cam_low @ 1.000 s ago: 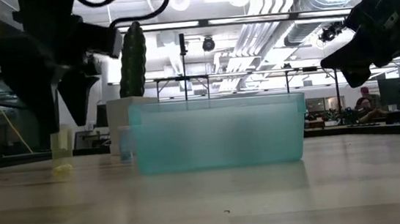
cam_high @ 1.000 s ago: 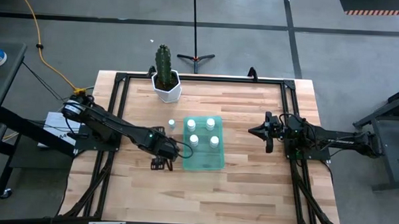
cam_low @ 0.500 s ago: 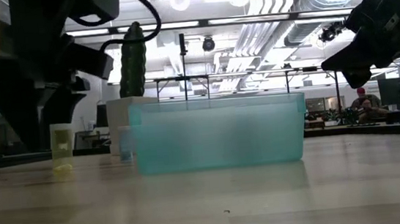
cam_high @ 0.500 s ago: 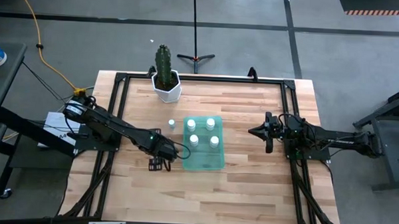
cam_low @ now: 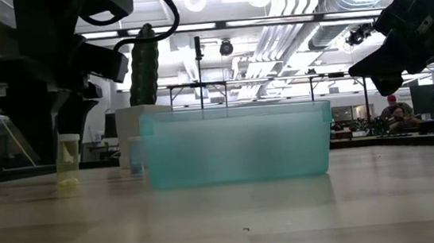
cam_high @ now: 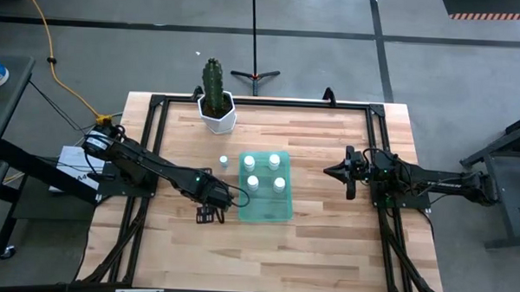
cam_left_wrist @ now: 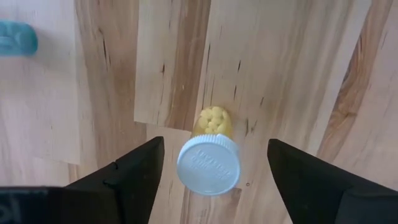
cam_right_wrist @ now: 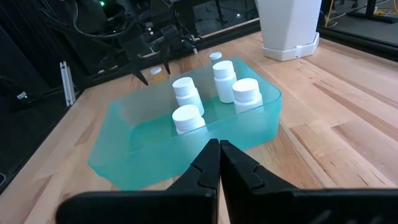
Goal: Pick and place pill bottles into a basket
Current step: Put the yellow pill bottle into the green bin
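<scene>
My left fingers (cam_left_wrist: pixel 210 165) point straight down, spread wide on either side of a pill bottle (cam_left_wrist: pixel 209 163) standing on the bench (cam_left_wrist: pixel 280 74) beside the basket (cam_high: pixel 265 198), not gripping it, while my right fingers (cam_right_wrist: pixel 219 163) hang pressed together.

Four pill bottles (cam_right_wrist: pixel 214 93) inside basket (cam_right_wrist: pixel 137 152)

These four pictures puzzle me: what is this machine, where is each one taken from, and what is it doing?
It is a robot with two dark arms at a wooden table. One picture looks down from above, one looks level across the tabletop, and one sits on each wrist. A green tray holds four pill bottles. The left claw hangs open around another bottle standing on the wood, not yet gripping it. A sixth bottle waits near the cactus pot. The right claw is shut and waits beside the tray.
</scene>
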Robot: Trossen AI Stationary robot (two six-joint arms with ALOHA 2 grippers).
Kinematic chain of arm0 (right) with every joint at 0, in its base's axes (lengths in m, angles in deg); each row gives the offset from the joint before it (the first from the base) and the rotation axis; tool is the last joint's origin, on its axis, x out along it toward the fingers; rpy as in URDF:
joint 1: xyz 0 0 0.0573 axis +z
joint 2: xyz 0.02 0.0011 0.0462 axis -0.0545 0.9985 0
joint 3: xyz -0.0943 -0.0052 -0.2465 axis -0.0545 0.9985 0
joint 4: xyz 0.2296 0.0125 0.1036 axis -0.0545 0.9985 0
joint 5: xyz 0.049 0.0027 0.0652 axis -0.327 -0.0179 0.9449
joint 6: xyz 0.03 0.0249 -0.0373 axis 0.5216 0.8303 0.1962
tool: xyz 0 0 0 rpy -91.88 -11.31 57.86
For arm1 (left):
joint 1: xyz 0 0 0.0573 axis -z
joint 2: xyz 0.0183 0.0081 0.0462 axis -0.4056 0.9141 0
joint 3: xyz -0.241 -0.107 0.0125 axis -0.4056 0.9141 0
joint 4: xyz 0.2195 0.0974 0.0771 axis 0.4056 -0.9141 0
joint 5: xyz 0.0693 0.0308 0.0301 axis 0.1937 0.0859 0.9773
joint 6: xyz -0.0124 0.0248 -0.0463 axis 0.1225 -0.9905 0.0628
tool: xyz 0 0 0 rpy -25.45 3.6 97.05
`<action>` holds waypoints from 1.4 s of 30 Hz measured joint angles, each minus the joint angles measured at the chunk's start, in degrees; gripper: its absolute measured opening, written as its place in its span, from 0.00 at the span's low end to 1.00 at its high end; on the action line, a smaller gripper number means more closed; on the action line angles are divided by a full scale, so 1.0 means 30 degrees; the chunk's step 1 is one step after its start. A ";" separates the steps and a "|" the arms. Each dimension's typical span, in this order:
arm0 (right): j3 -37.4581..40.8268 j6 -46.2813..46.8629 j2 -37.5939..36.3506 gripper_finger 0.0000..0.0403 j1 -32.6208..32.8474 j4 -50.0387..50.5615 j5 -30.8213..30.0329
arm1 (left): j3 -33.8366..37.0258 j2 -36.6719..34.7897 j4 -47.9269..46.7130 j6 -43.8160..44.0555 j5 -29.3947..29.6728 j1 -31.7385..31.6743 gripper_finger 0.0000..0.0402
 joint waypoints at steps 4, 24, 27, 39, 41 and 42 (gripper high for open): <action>-0.0002 -0.0007 0.0000 0.00 0.0000 0.0007 -0.0003 | 0.0000 0.0000 0.0000 0.0000 0.0005 0.0000 0.76; 0.0000 -0.0211 0.0000 0.00 0.0000 0.0022 0.0000 | 0.0000 0.0000 0.0233 -0.0076 0.0214 0.0000 0.56; 0.0000 -0.0211 0.0000 0.00 -0.0006 0.0022 0.0000 | 0.0000 0.0000 0.0238 -0.0080 0.0214 0.0000 0.53; 0.0000 -0.0216 0.0000 0.00 0.0000 0.0025 0.0000 | 0.0000 0.0000 0.0233 -0.0015 0.0200 0.0000 0.38; 0.0000 -0.0219 0.0000 0.00 -0.0002 0.0029 0.0000 | 0.0000 0.0000 0.0240 0.0006 0.0113 -0.0007 0.37; 0.0000 -0.0219 0.0000 0.00 -0.0001 0.0024 0.0000 | 0.0000 0.0000 0.0233 0.0095 0.0098 -0.0001 0.37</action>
